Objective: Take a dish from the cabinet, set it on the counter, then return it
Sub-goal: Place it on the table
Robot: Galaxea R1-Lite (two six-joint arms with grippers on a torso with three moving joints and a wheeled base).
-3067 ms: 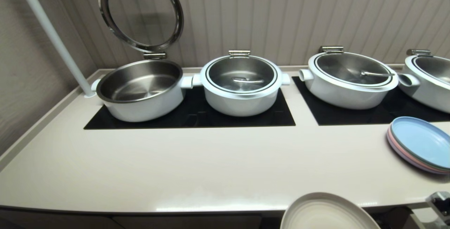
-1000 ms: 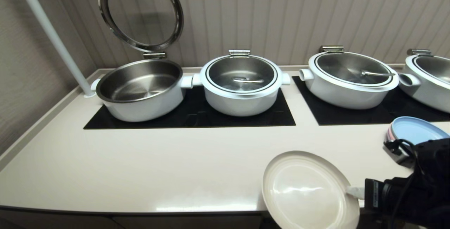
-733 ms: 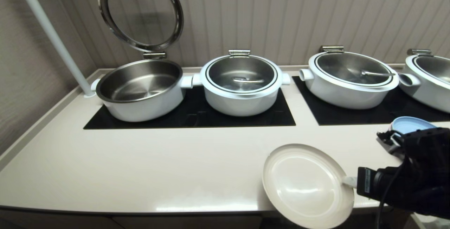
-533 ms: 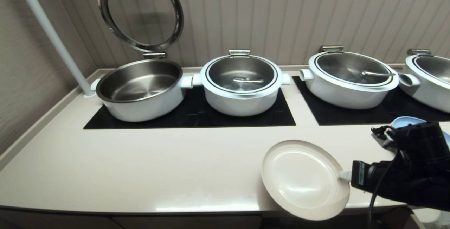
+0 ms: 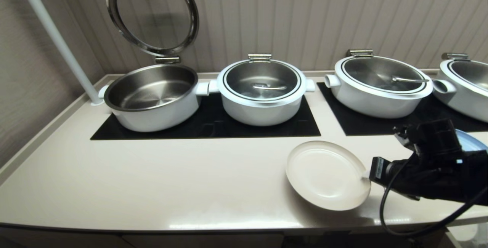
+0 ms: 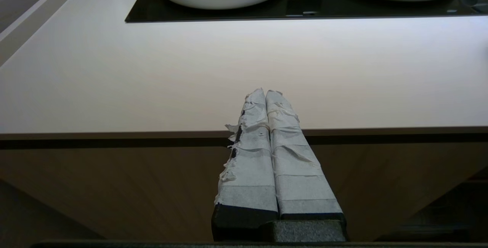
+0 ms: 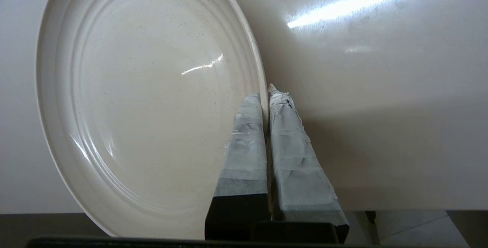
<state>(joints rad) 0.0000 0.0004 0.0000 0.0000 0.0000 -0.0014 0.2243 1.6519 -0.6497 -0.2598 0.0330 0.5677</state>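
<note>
The cream-white dish [image 5: 324, 173] hovers low over the counter [image 5: 171, 179], right of centre and near the front edge. My right gripper [image 5: 367, 175] comes in from the right and is shut on the dish's right rim. In the right wrist view the taped fingers [image 7: 248, 126] pinch that rim of the dish [image 7: 145, 95], one above and one below. My left gripper [image 6: 265, 93] is shut and empty, parked in front of the counter's front edge [image 6: 114, 135]. The cabinet is in view below the counter.
Several white pots stand on black glass panels at the back: an open one [image 5: 152, 97] with raised lid [image 5: 152, 13], then closed ones [image 5: 262, 90] [image 5: 379, 86] [image 5: 467, 86]. Stacked pastel plates [image 5: 471, 141] lie behind my right arm. A white pole [image 5: 57, 38] rises at the left.
My right arm has carried the dish from the counter's front edge forward over the countertop, moving away from me. The arm now hides most of the pastel plates.
</note>
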